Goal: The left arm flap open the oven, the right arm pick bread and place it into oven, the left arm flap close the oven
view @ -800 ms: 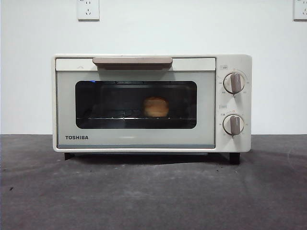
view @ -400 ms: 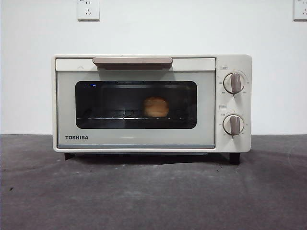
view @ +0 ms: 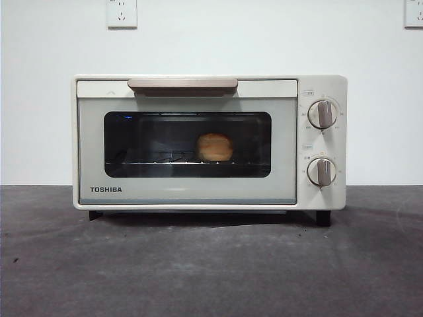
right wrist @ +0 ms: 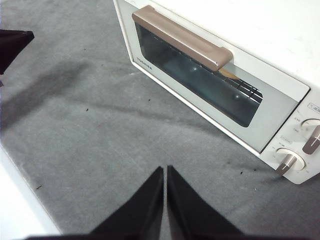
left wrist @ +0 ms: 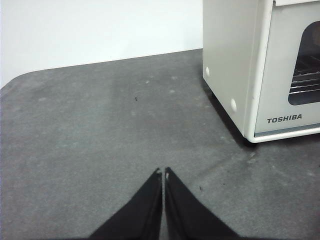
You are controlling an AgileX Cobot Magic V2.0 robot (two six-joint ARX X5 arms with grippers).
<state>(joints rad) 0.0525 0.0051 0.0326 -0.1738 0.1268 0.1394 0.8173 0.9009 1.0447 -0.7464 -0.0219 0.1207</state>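
Note:
The cream TOSHIBA oven (view: 187,193) stands on the grey table with its glass door shut and its beige handle (view: 182,84) at the top. The golden-brown bread (view: 215,147) sits inside on the rack, seen through the window. My left gripper (left wrist: 163,172) is shut and empty, held over the bare table to the left of the oven (left wrist: 235,65). My right gripper (right wrist: 165,170) is shut and empty, held above the table in front of the oven (right wrist: 260,55). Neither arm shows in the front view.
Two grey-brown knobs (view: 322,114) are on the oven's right panel. The grey mat (view: 211,264) spreads in front of the oven. A white wall with sockets (view: 121,13) stands behind. The other arm's dark tip (right wrist: 12,45) shows at the right wrist view's edge.

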